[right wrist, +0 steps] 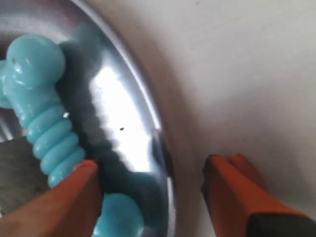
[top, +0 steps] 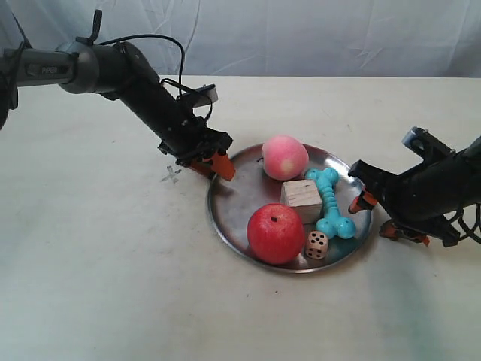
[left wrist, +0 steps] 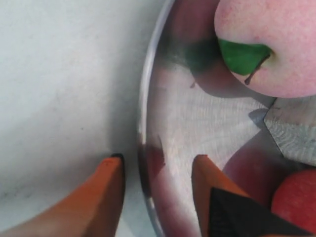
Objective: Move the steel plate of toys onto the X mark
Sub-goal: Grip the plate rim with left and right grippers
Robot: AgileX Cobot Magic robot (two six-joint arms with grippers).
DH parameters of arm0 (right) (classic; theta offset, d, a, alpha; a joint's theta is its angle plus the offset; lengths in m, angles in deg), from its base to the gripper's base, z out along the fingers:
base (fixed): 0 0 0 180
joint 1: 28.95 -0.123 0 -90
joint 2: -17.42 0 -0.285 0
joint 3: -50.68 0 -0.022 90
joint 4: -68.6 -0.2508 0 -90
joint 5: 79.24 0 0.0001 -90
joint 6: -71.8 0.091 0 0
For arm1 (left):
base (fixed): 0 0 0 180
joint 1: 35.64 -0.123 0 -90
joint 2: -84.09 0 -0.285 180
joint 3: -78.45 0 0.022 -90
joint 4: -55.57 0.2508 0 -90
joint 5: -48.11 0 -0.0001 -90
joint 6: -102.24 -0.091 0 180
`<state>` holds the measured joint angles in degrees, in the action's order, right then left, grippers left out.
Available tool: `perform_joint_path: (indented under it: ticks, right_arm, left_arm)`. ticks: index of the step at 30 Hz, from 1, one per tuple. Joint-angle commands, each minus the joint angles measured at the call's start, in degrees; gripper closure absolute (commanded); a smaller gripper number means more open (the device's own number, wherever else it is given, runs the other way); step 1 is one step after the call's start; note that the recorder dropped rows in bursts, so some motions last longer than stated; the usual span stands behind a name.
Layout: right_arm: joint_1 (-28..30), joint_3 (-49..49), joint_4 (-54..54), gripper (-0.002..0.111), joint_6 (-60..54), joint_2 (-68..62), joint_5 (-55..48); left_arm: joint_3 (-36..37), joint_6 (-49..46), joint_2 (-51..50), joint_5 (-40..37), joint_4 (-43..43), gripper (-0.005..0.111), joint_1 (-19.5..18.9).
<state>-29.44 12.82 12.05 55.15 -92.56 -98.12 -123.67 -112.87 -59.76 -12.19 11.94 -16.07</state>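
The steel plate (top: 233, 203) lies mid-table and holds a pink peach (top: 284, 156), a red apple (top: 275, 233), a turquoise bone (top: 331, 203), a wooden cube (top: 301, 197) and a spotted die (top: 317, 244). The X mark (top: 170, 177) is drawn on the table just beyond the plate's left rim. My left gripper (left wrist: 157, 173) is open and straddles that rim (left wrist: 142, 143), one finger inside, one outside; the peach (left wrist: 276, 44) is close by. My right gripper (right wrist: 153, 170) is open astride the opposite rim (right wrist: 165, 163), beside the bone (right wrist: 44, 113).
The table top (top: 105, 286) is a plain pale cloth, with a white backdrop (top: 316, 34) behind it. The arm at the exterior view's left (top: 143, 86) reaches down over the X mark's side. The other arm (top: 436, 184) lies low by the table's right edge.
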Motion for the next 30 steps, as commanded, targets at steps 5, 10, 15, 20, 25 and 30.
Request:
perform_joint_path:
  ticks: [5, 10, 15, 20, 25, 30]
  right_arm:
    - [-8.6, -0.8, -4.2, 0.050, -0.6, -2.3, 1.5]
    - [-9.3, -0.9, -4.6, 0.050, 0.1, -2.3, 4.2]
    - [-9.3, -0.9, -4.6, 0.050, 0.1, -2.3, 4.4]
    - [-9.3, -0.9, -5.0, 0.072, 0.1, -2.3, 5.1]
    - [-9.3, -0.9, -5.4, 0.098, 0.1, -2.3, 5.6]
    - [-9.3, -0.9, -5.4, 0.109, -0.2, -2.3, 5.6]
  left_arm:
    - [0.4, 0.6, -0.7, -2.4, 3.7, 0.063, 0.6]
    - [0.4, 0.6, -0.7, -3.2, 3.7, 0.063, 0.6]
    - [0.4, 2.8, -0.8, -3.0, 3.9, 0.063, 0.7]
    - [0.4, 3.7, -1.6, -3.4, 3.6, 0.066, 0.7]
    - [0.4, 3.8, -3.0, -4.1, 3.2, 0.067, 2.3]
    - [0.4, 3.7, -3.6, -4.0, 3.2, 0.076, 4.3]
